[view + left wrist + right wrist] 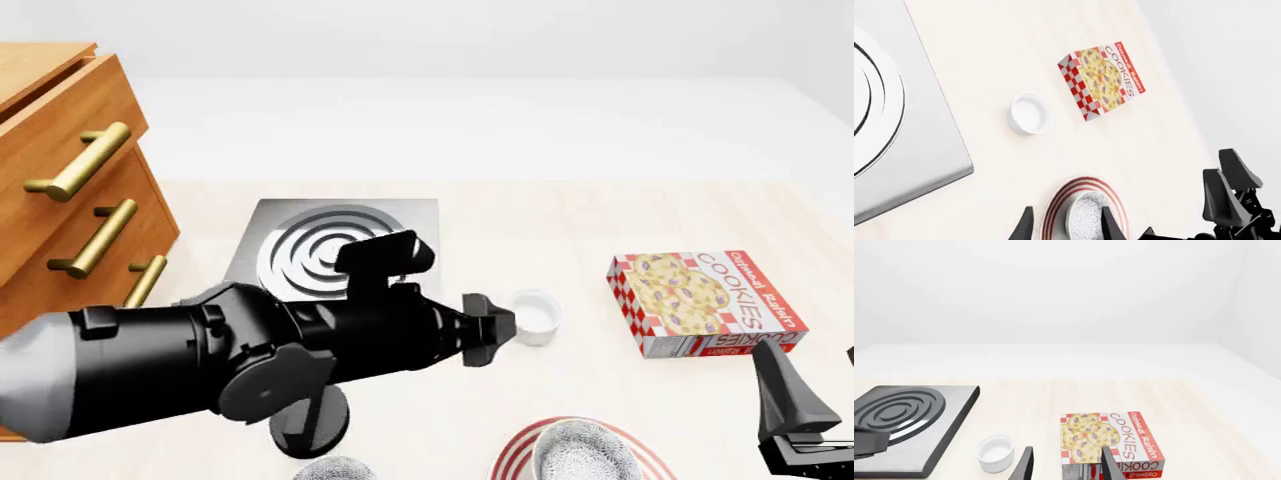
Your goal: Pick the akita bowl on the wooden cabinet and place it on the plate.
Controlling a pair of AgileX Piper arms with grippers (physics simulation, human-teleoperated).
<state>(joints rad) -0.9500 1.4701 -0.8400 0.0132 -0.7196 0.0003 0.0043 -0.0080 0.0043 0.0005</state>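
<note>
Speckled grey and white, the akita bowl (585, 452) sits on the plate (523, 452), whose thin red rings show around it at the near edge of the pale worktop (601, 215). In the left wrist view the same bowl lies just beyond the left gripper (1066, 225), between its two dark fingertips, and nothing is held; the jaws stand apart. The left arm itself (a bulky black shape in the front view) stretches across above the worktop in front of the steel stove (334, 240). The wooden cabinet (67, 190) stands at the far left, its brass handles catching the light. A small white bowl (534, 315) rests between the stove and the cookie box (705, 303), apart from both. The right gripper (1066, 465) points toward the cookie box with its fingers spread and empty. A speckled sliver at the front view's bottom edge, beside the arm's base, may be another bowl, though too little shows to tell.
</note>
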